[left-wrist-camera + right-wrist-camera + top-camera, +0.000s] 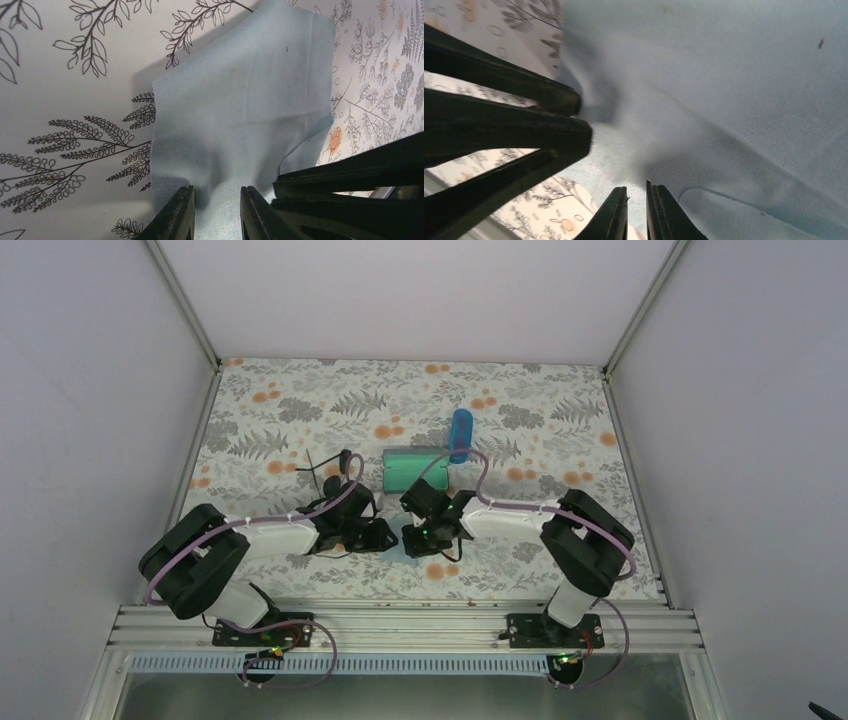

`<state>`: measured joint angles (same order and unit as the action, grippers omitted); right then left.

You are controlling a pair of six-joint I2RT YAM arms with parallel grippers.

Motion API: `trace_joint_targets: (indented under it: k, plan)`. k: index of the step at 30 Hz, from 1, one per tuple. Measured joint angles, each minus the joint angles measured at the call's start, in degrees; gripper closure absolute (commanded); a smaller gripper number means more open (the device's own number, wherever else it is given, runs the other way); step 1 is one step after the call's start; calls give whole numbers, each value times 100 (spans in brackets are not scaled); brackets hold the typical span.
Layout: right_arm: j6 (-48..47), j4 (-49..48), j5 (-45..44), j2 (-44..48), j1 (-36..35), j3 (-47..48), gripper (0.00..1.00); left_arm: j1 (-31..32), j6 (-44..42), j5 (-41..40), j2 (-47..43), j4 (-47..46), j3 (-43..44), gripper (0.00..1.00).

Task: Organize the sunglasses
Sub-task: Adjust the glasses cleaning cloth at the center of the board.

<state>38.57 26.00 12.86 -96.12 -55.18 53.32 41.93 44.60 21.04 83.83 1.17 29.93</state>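
Elbows bent, both arms meet low over the floral-print counter (300,400). The left gripper (215,215) is part-closed on a pale blue cloth (240,100), and the right gripper (636,215) stands part-open over it. Thin black-framed sunglasses (335,478) lie just beyond the left gripper.

My tool (216,194) enters at the bottom edge, its two dark fingers (175,216) standing slightly apart. A light blue cloth (240,90) fills the gap between them and spreads up across the middle. I cannot tell whether it is pinched. It casts a shadow to the left on the leaf-printed surface (75,100). Black bars (350,175) cross the cloth's lower right corner.
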Motion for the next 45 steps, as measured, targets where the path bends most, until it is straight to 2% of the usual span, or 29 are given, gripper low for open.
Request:
trace_joint_targets:
  k: [3, 8, 13, 14, 18, 21, 25, 32, 38, 45]
  plan:
    - [9, -79, 39, -118, 0, -98, 93, 0, 26, -44, -2, 17, 0, 76]
    - [260, -94, -251, 81, -2, -361, 94, 9, 103, -186, -46, 72, -2, 77]
    - [789, 649, -997, 793, -28, -833, 92, 15, 111, -260, -72, 111, 2, 77]
    - [925, 918, -1193, 986, -28, -907, 90, 20, 109, -262, -72, 116, 7, 77]
    - [1279, 1569, -1784, 1602, -26, -931, 69, 22, 109, -249, -94, 120, 7, 74]
    - [1239, 1674, -1985, 1768, -26, -824, 63, 20, 109, -221, -225, 125, 7, 71]
    - [1056, 1469, -1952, 1510, -26, -651, 62, 22, 129, -271, -605, 280, 28, 67]
    - [452, 658, -1305, 903, -28, -372, 73, -4, 254, -765, -1119, 732, 157, 62]
    - [195, 260, -610, 385, -28, -367, 76, -114, 367, -964, -1119, 883, 157, 53]
    - [199, 116, -251, 522, -26, -732, 77, -175, 413, -988, -848, 879, 157, 51]
